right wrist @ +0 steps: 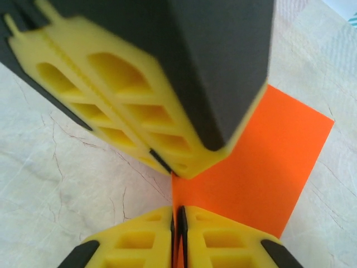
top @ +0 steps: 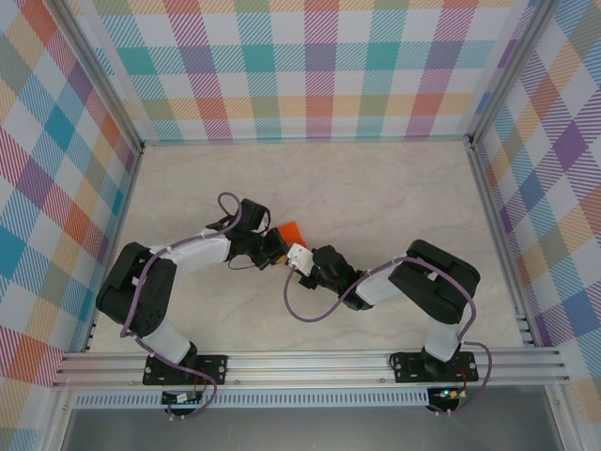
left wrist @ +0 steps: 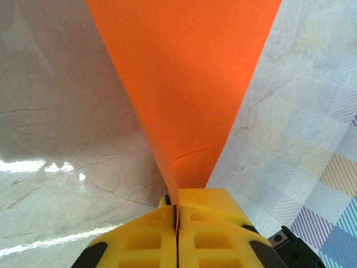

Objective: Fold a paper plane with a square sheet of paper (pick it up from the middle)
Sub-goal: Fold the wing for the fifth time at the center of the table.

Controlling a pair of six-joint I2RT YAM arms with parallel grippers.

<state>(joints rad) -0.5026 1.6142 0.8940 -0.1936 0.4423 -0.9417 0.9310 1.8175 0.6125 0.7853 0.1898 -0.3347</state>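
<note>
Left hand and right hand — both clamp the orange sheet.

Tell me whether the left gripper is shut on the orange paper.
Yes: the left gripper clamps the orange sheet, jaws closed on it.

Left hand and right hand clamped

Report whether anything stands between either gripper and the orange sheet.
Nothing visible does. The left gripper and the right gripper are each shut on the square sheet of paper, their tips nearly meeting.
</note>
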